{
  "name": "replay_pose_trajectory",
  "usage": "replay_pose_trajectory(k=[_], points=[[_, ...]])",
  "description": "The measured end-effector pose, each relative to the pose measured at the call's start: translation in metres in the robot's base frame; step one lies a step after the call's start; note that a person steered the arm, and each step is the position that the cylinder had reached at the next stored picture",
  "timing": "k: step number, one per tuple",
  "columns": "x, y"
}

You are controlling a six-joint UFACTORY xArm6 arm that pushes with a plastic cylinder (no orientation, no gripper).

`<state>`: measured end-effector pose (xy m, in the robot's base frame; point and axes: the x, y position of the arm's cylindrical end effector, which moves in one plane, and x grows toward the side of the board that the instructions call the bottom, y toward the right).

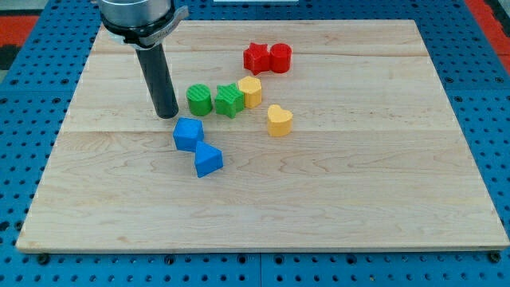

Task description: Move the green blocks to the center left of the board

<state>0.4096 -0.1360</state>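
Note:
A green round block (199, 100) and a green star-like block (229, 100) sit side by side a little above the board's middle, touching or nearly so. My tip (166, 115) rests on the board just left of the green round block, a small gap apart. The dark rod rises from it to the view's top. A blue cube-like block (188, 133) lies just below and right of the tip.
A blue wedge-like block (208, 160) lies below the blue cube. A yellow block (251, 92) touches the green star's right side. A yellow heart-like block (279, 120) lies further right. Two red blocks (268, 57) sit near the top. The wooden board (382, 183) lies on blue pegboard.

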Motion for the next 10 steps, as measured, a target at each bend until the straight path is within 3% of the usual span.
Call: replay_pose_trajectory(k=[2,3,4,7,8,10], points=[[-0.007,-0.025],[0.030,0.015],[0.008,0.079],[0.007,0.155],[-0.016,0.158],[-0.008,0.064]])
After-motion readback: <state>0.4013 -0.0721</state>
